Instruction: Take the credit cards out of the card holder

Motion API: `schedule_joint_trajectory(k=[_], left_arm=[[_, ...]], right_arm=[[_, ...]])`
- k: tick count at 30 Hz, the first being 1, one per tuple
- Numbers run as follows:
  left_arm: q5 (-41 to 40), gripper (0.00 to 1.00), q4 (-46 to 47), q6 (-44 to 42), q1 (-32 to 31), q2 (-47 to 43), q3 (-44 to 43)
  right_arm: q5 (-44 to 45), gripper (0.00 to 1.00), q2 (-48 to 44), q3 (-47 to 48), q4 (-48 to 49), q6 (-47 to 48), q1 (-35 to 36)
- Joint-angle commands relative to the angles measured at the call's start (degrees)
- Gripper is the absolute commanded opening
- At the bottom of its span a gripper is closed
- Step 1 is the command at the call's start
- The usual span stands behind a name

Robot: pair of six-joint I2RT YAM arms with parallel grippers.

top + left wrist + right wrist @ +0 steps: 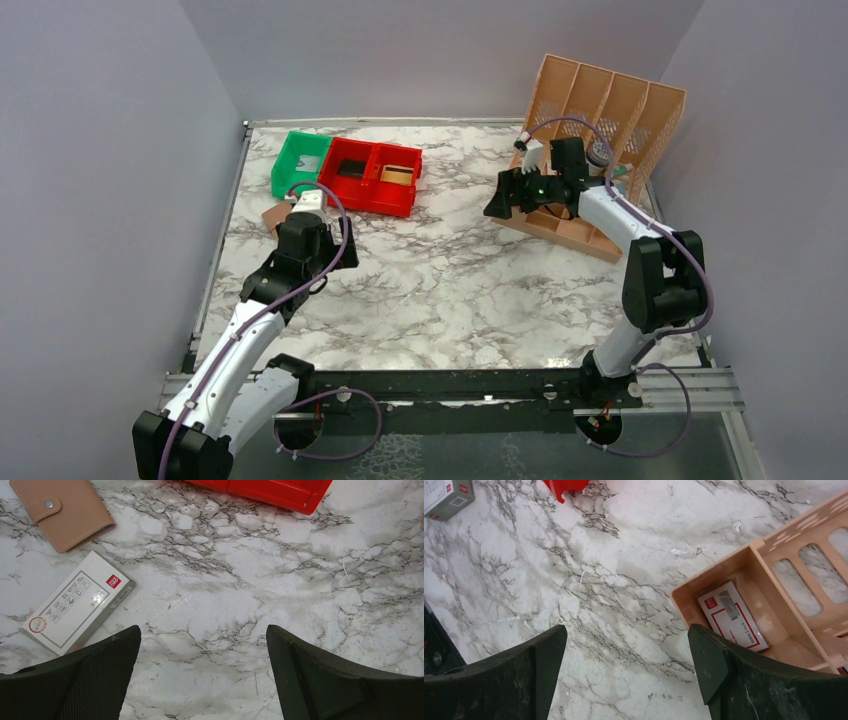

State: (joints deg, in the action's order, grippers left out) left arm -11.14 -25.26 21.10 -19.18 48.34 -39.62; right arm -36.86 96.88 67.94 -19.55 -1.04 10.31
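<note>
Left tool (pixel 202 630) spread above table (pixel 225 580); card holder (pixel 62 510) apparently near its edge.

The left arm (pixel 230 350) has white tubular links between chunky black joint housings; a purple cable (pixel 345 240) runs along it and loops out beside the wrist, where a small white camera block (pixel 308 199) sits; the right arm (pixel 660 275) is built alike, with white links, black joints and its own purple cable curving past the elbow; a green light (pixel 541 185) glows on its black wrist; the left gripper (pixel 202 632) has broad black wedge fingers (pixel 85 680), one finely woven in texture, the other smooth and matte; the right gripper (pixel 626 630) has black fingers (pixel 744 680) too, scuffed with pale scratches.
</note>
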Motion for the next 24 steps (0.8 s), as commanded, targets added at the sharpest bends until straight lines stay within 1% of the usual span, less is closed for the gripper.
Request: schedule_joint_trajectory(k=[1,9,15,18,24], left_arm=[[-1.18,0.99,1.09,0.43,0.41,0.14,-1.25],[-1.43,0.99,1.06,0.41,0.37,0.47,-1.21],[-1.43,0.99,1.04,0.34,0.37,0.74,-1.17],[-1.35,0.99,1.03,0.34,0.43,0.86,-1.17],[-1.00,0.99,1.01,0.34,0.37,1.06,-1.25]], right_arm=[[1.18,0.92,2.11,1.57,-2.96,1.72,1.86],[11.23,0.92,1.79,0.97,-1.33,-0.43,2.09],[10.74,0.93,-1.15,0.51,0.15,-0.96,2.10],[13.46,0.93,-2.39,-0.20,1.72,-1.67,2.09],[21.78,0.93,1.42,3.33,1.90,-2.55,2.09]])
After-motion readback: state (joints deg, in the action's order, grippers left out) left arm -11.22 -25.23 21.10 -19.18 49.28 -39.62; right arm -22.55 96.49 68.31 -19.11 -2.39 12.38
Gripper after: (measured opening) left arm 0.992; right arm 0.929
